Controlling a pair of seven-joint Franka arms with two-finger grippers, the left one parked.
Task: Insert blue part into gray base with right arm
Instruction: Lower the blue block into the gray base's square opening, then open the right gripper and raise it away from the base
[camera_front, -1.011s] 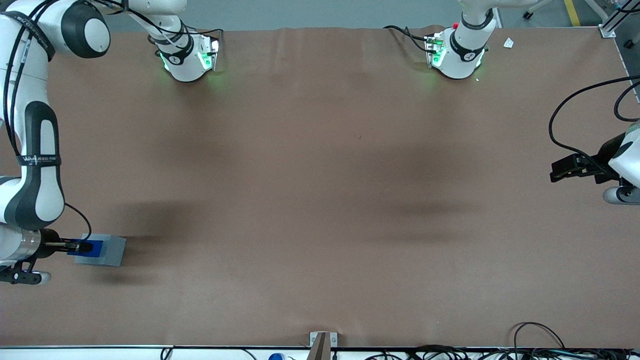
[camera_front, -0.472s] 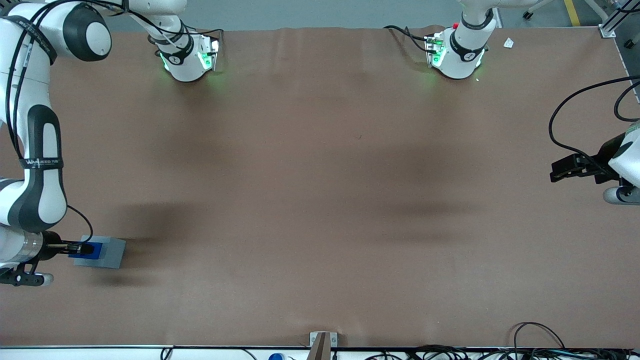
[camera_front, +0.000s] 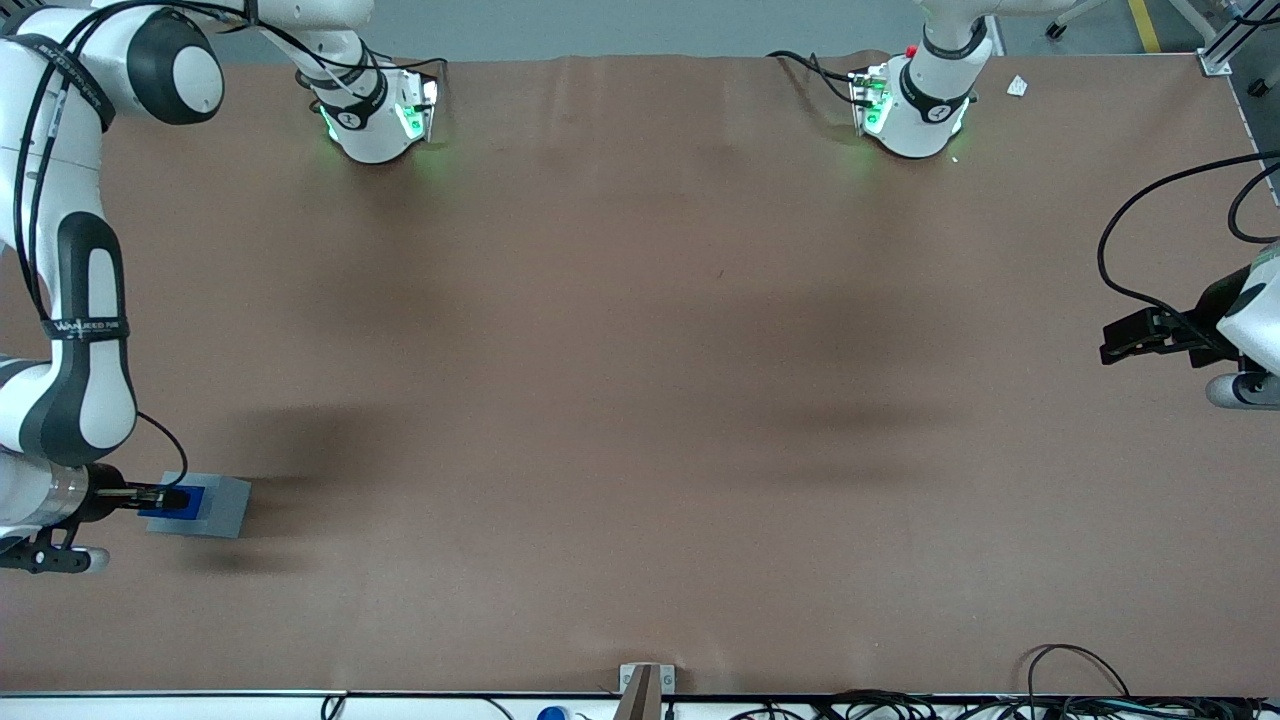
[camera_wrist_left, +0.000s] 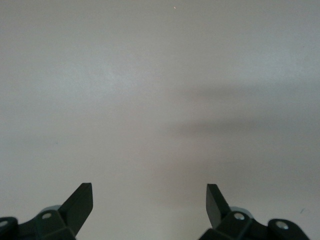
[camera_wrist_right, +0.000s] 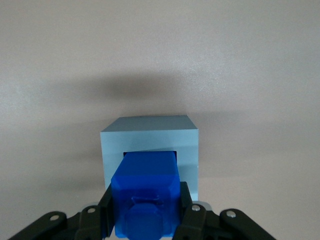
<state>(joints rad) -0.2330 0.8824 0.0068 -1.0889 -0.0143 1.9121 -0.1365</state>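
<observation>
Two black fingers (camera_wrist_right: 106, 210) of my gripper (camera_wrist_right: 145, 212) squeeze the blue part (camera_wrist_right: 145, 195) from both sides, so the gripper is closed tight on it. In the right wrist view the blue part fills the space between the fingers. Its front end pokes into the square hole in the top of the gray base (camera_wrist_right: 150, 145). I cannot tell how deep it goes in. The gray base sits flat on the brown table (camera_wrist_right: 240, 65) and throws a soft shadow on it.

In the front view I see the gripper (camera_front: 160, 496) right over the gray base (camera_front: 222, 504), at the working arm's end of the table. The blue part (camera_front: 190, 498) shows as a small blue patch on top of the gray base, with the gripper's tip on it. The base lies closer to the front camera than the middle of the table (camera_front: 640, 400).

Farther from the camera, the right arm (camera_front: 75, 330) bends up tall above the gripper, white with black bands. A thin black cable (camera_front: 160, 440) loops beside its wrist. Farthest of all, the arm's base (camera_front: 375, 115) glows green at the table's edge.
</observation>
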